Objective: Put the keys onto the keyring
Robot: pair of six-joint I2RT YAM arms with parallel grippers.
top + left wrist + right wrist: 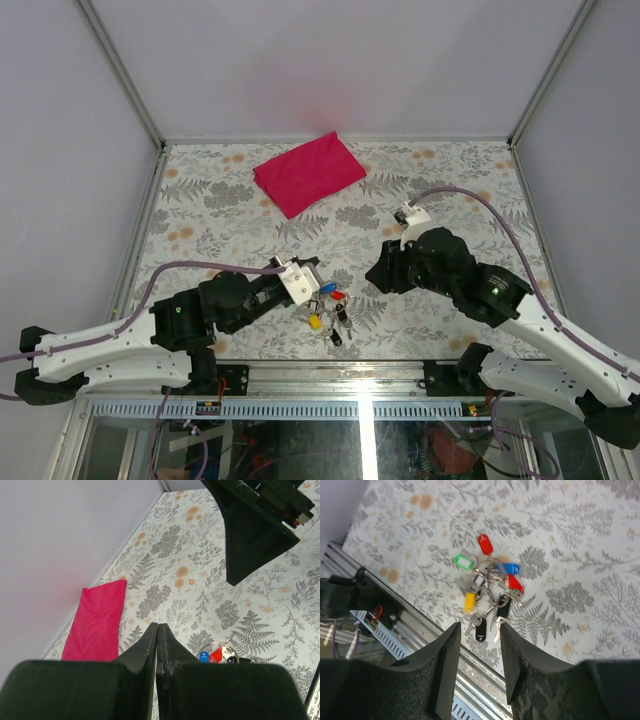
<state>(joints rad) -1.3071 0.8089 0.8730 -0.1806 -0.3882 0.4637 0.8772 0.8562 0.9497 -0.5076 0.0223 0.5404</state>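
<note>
Fingers (145, 647) of the left gripper (157, 628) are pressed together on nothing, just beside the bunch. The right gripper (479, 630) hangs narrowly parted and empty. By the desk's near edge, mid-width, lies the keyring (487, 575), with the red and blue keys (513, 582) among its tags. A magenta cloth (308, 172) lies by the far edge.

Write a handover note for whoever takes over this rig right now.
Left pincer: shut, nothing seen in it, beside the bunch.
Right pincer: open, empty, pointed at the bunch, not touching.
Blue key and red key lie in the keyring bunch near the table front edge. Cloth lies apart at the back.
Done: cannot tell whether either key is threaded on the ring.
Left: check that, then thread whichever is loose.
</note>
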